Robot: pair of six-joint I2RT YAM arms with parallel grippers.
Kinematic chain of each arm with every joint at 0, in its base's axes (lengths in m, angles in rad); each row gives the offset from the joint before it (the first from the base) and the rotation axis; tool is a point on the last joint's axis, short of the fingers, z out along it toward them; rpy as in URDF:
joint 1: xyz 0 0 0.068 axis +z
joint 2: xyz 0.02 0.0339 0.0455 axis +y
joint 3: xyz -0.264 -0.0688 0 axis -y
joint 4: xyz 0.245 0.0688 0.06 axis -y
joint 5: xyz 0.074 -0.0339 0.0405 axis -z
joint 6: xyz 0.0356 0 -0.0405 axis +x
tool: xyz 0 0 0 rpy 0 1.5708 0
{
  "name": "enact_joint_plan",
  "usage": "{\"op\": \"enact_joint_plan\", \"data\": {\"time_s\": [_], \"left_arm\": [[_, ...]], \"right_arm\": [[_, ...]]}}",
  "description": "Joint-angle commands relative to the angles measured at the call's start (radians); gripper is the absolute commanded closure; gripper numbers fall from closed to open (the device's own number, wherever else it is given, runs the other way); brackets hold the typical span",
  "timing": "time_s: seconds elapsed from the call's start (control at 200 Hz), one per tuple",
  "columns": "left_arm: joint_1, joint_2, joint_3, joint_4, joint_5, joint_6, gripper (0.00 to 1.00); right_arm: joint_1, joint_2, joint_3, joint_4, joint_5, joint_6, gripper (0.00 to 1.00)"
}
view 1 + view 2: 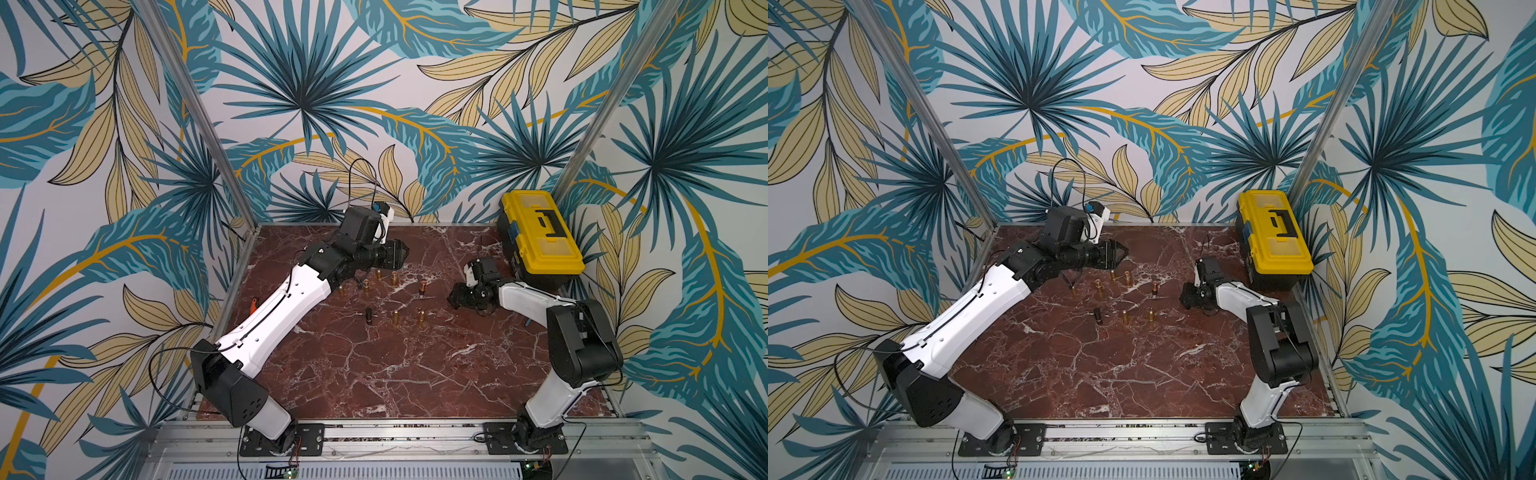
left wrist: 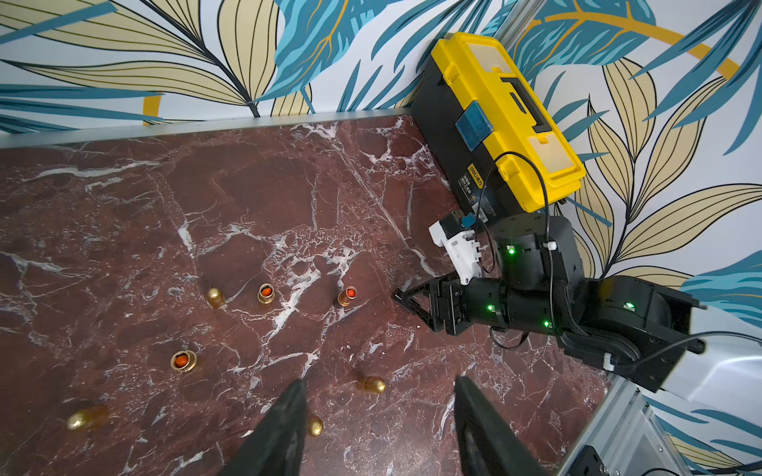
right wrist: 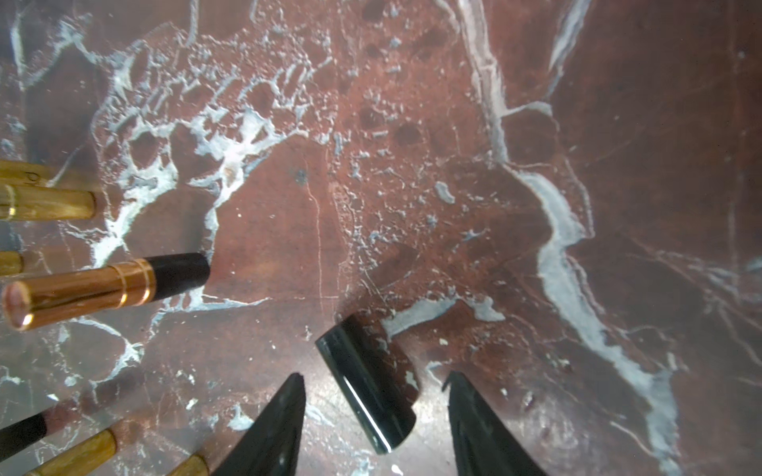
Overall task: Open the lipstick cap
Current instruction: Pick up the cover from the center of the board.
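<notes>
Black cap (image 3: 367,387) lies on its side on the counter (image 3: 412,165), lower centre of the right wrist view, well apart from the black-based lipstick (image 3: 103,288) at the left edge. My right claw (image 3: 375,375) straddles it, fingers apart, touching neither side. I judge the cap is off; next I lift clear without rolling it. Left claw (image 2: 379,379) is apart and empty.

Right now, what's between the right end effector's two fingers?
A black lipstick cap, lying on the marble table, touching neither finger. The right end effector stands open around it. Clear in the right wrist view.
</notes>
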Motion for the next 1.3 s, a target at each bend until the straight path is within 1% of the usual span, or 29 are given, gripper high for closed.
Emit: {"op": "enact_joint_plan", "data": {"time_s": [0.0, 0.29, 0.411, 0.601, 0.681, 0.836, 1.052, 1.292], "left_arm": [[0.010, 0.002, -0.015, 0.006, 0.002, -0.003, 0.41], [0.017, 0.002, -0.021, 0.005, 0.005, -0.004, 0.41], [0.020, 0.003, -0.021, 0.006, 0.007, -0.006, 0.41], [0.024, -0.005, -0.024, 0.006, 0.003, -0.007, 0.41], [0.026, -0.006, -0.025, 0.006, 0.005, -0.009, 0.41], [0.027, -0.006, -0.025, 0.006, 0.004, -0.009, 0.41], [0.029, -0.009, -0.025, 0.006, 0.004, -0.010, 0.41], [0.030, -0.012, -0.029, 0.006, 0.007, -0.014, 0.41]], "right_arm": [[0.005, 0.022, 0.019, -0.073, -0.009, -0.036, 0.44], [0.018, 0.057, 0.058, -0.125, -0.019, -0.056, 0.51], [0.020, 0.076, 0.081, -0.143, -0.024, -0.063, 0.56], [0.021, 0.095, 0.109, -0.162, -0.018, -0.070, 0.60], [0.022, 0.101, 0.116, -0.168, -0.019, -0.074, 0.64], [0.023, 0.118, 0.133, -0.179, -0.025, -0.078, 0.67], [0.038, 0.137, 0.163, -0.215, -0.019, -0.098, 0.67], [0.042, 0.141, 0.176, -0.235, -0.002, -0.106, 0.74]]}}
